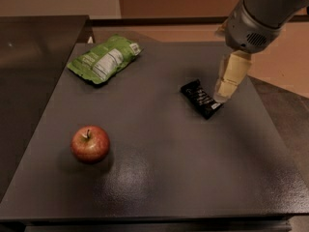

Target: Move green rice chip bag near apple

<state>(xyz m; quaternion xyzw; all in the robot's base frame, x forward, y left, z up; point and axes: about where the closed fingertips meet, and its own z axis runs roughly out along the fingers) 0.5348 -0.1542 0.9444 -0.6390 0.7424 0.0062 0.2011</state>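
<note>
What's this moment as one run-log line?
gripper: beside small black wrapper, right side | crinkled bright-green rice chip bag: far left, ungrasped | round red apple: near left, apart from bag

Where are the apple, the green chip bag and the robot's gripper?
apple (90,144): camera view, middle of its red skin.
green rice chip bag (105,63): camera view, on its white label panel.
gripper (223,96): camera view, at its tip, by the black wrapper's (199,98) right end.

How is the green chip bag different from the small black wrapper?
The green rice chip bag is bright green with a pale label; the black wrapper is dark. The bag is larger than the wrapper. The bag lies far left, away from the hand; the wrapper lies beside it. Both lie flat on the table.
</note>
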